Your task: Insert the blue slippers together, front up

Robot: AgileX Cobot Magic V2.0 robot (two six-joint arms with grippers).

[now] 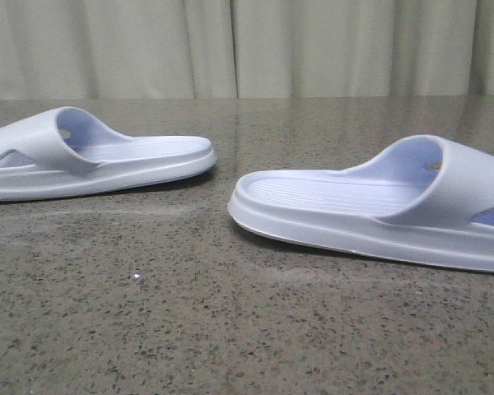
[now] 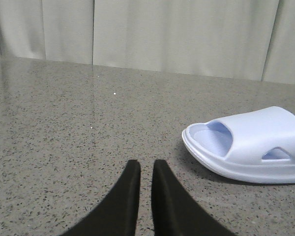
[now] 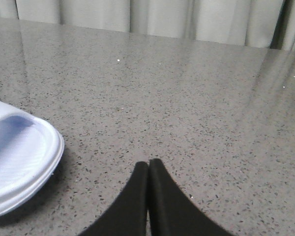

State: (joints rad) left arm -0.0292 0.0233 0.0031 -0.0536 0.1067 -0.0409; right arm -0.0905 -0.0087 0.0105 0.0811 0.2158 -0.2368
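Pale curtains back a speckled grey stone table. Two blue slippers lie flat on it, soles down, well apart with a clear gap between them. Left slipper sits at the left edge of the front view, strap outward and open heel end toward centre. Right slipper mirrors it, nearer the camera. Judgement: heel to heel and separated, each lies on its own arm's side for pickup, so nesting has not begun.

Front view shows both slippers together but neither arm. Wrist views supply the arms. Left gripper: fingers nearly together with a thin slit between, holding nothing, over bare table, one slipper off to the side. Right gripper: fingertips touching, empty, with only a slipper's rounded end at the frame edge. Neither gripper contacts a slipper.
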